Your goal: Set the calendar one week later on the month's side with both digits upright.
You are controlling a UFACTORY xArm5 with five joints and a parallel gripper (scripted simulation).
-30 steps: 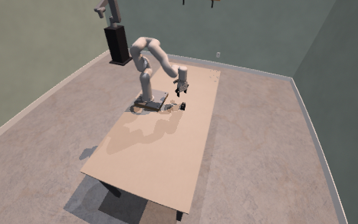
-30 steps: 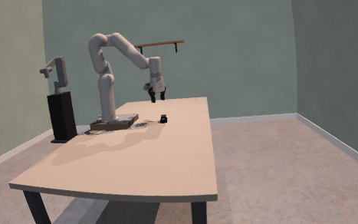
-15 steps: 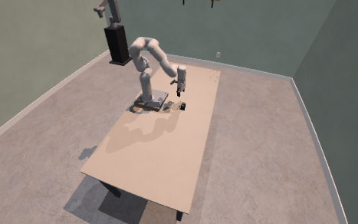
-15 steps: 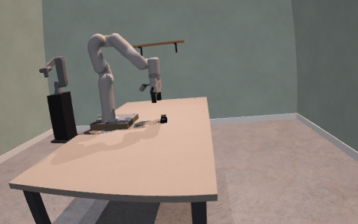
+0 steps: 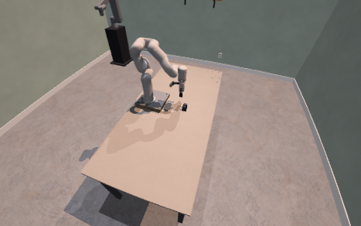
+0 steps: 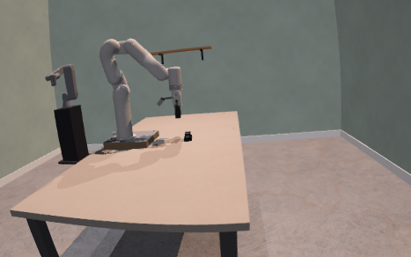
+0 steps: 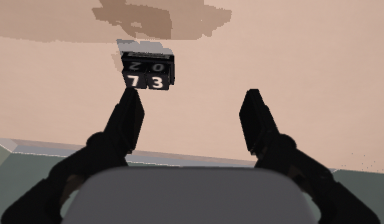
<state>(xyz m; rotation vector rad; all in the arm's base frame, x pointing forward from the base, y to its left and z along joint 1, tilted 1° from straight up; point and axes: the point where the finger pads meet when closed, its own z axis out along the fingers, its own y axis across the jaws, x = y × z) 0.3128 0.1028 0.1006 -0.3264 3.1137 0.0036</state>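
The black calendar (image 6: 188, 139) stands on the table. In the wrist view, its dark tray (image 7: 173, 71) holds two black cubes side by side. The left cube (image 7: 133, 81) shows a bright 7 on one face and a dim 2 on the adjoining face. The right cube (image 7: 158, 82) shows a bright 3 and a dim 0. No month name can be read, and the calendar's far side is hidden. My gripper (image 5: 181, 94) (image 6: 178, 115) (image 7: 191, 101) is open and empty above table height. In the wrist view, the calendar is beyond the left fingertip.
The arm's base plate (image 5: 157, 102) (image 6: 131, 140) lies on the table (image 5: 161, 155) (image 6: 166, 189), to the calendar's left in the top and exterior views. The table's long edge runs to the calendar's right. A black pedestal (image 5: 117, 44) (image 6: 70, 134) with another arm stands off the table.
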